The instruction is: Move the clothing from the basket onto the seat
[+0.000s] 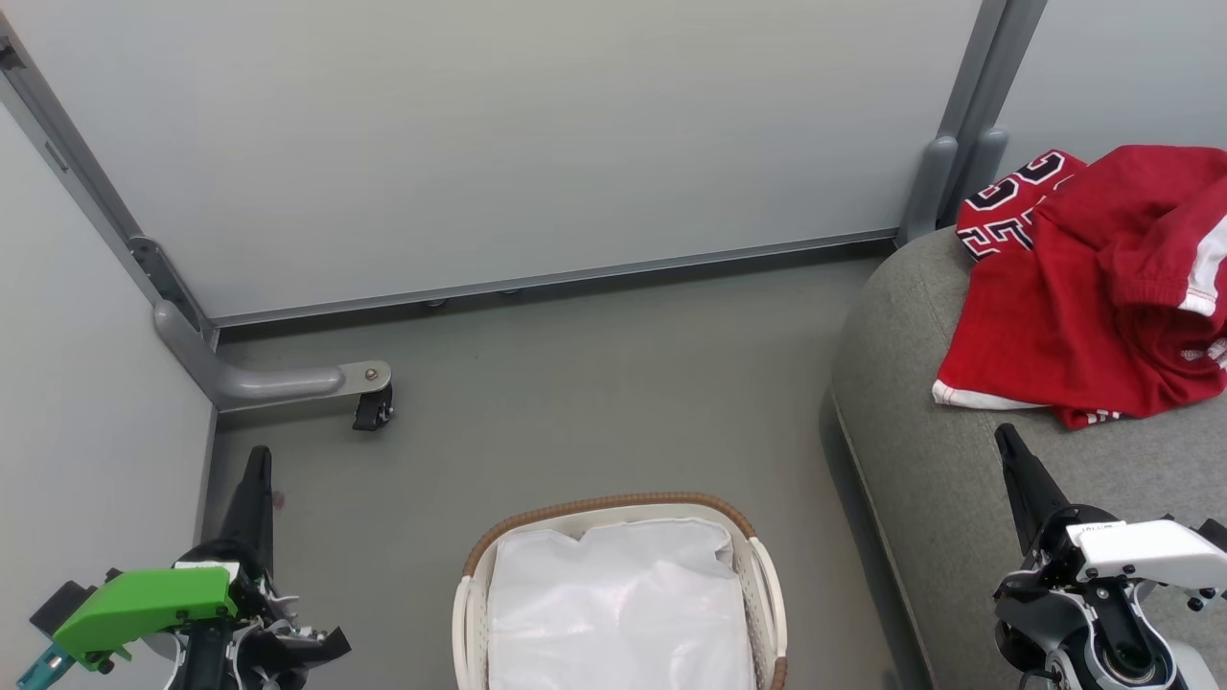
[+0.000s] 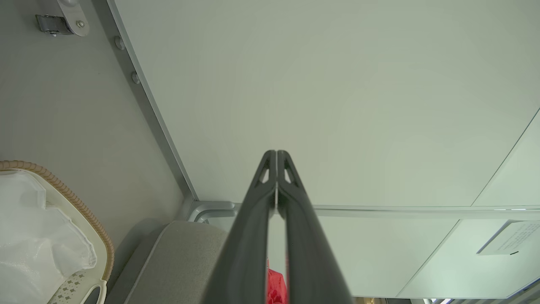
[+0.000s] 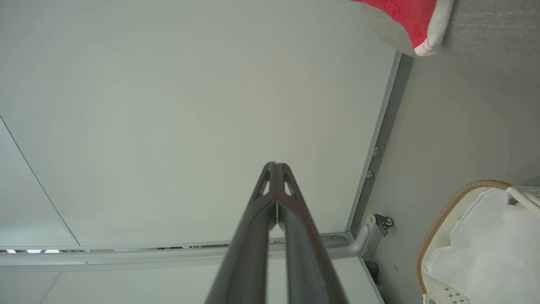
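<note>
**A:** Two red basketball garments (image 1: 1064,326) with white trim lie heaped on the large grey fabric sofa seat (image 1: 920,460), near its rounded left edge.

**B:** And the small oval white plastic basket (image 1: 613,502) with the brown woven rim?

**A:** It holds its white fabric liner (image 1: 618,613). A strip of grey floor (image 1: 594,383) lies open between basket and seat.

**B:** Grippers?

**A:** The left gripper (image 1: 257,460) is over the floor and the right gripper (image 1: 1007,439) over the seat's edge, both with fingers pressed together.
</note>
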Robot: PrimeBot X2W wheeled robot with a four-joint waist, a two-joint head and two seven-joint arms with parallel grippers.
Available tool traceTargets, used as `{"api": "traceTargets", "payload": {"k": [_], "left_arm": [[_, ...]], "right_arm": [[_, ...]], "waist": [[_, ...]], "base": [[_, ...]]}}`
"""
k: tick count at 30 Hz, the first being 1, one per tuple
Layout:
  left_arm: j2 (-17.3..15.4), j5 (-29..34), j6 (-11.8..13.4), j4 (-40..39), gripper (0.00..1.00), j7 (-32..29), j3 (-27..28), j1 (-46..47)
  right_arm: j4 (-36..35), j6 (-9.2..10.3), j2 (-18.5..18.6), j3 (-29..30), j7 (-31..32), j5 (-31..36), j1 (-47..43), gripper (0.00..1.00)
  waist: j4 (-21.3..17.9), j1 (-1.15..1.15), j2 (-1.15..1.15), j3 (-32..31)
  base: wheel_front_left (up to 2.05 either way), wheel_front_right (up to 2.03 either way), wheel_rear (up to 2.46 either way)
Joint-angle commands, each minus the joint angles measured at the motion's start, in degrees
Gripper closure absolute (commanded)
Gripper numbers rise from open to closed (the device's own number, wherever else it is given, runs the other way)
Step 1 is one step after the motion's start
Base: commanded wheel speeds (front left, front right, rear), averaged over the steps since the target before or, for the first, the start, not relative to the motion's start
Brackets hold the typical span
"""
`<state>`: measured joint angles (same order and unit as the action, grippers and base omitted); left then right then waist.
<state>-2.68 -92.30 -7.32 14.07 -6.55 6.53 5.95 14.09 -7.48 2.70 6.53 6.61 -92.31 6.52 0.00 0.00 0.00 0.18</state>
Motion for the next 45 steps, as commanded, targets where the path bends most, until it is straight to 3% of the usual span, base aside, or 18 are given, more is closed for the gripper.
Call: {"api": "traceTargets", "payload": {"k": [1,45], "left_arm": [[-0.4,-0.2,-0.3,-0.1,1.0,-0.2,0.1,0.6],[-0.4,-0.2,-0.3,-0.1,1.0,-0.2,0.1,0.6]], "right_arm": [[-0.2,-0.02,0.3,0.1,0.1,-0.2,-0.6,1.0],[-0.2,-0.02,0.3,0.1,0.1,-0.2,-0.6,1.0]], "waist": [[0.0,0.0,0.0,0.0],[0.0,0.0,0.0,0.0]], "base": [[0.0,0.0,0.0],[0.0,0.0,0.0]]}}
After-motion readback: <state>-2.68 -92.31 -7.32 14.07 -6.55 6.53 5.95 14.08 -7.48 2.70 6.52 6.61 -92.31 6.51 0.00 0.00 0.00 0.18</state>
